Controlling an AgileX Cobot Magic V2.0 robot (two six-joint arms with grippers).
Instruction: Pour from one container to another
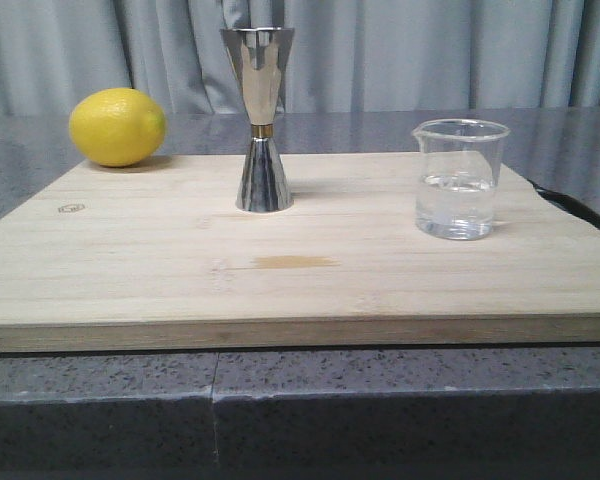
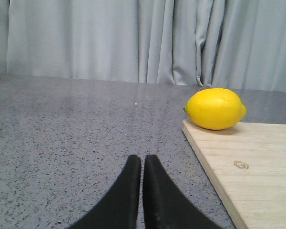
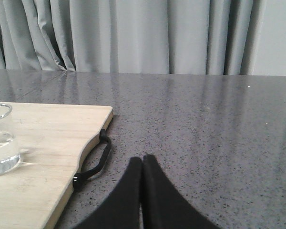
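Observation:
The clear glass beaker (image 1: pixel 460 180), about half full of clear liquid, stands upright on the right side of the wooden board (image 1: pixel 130 260). Its edge also shows in the right wrist view as beaker (image 3: pixel 0 140). The steel jigger (image 1: pixel 259 120) with a gold waist band stands upright at the board's middle back. My left gripper (image 2: pixel 142 160) is shut and empty over the grey counter, off the board's left edge. My right gripper (image 3: pixel 143 160) is shut and empty over the counter, off the board's right edge. Neither gripper appears in the front view.
A yellow lemon (image 1: pixel 117 126) rests at the board's back left corner, also seen as lemon (image 2: pixel 215 108). A black strap loop (image 3: pixel 96 162) hangs off the board's right edge. Grey curtains (image 1: pixel 430 50) close the back. The grey speckled counter (image 1: pixel 310 395) surrounds the board.

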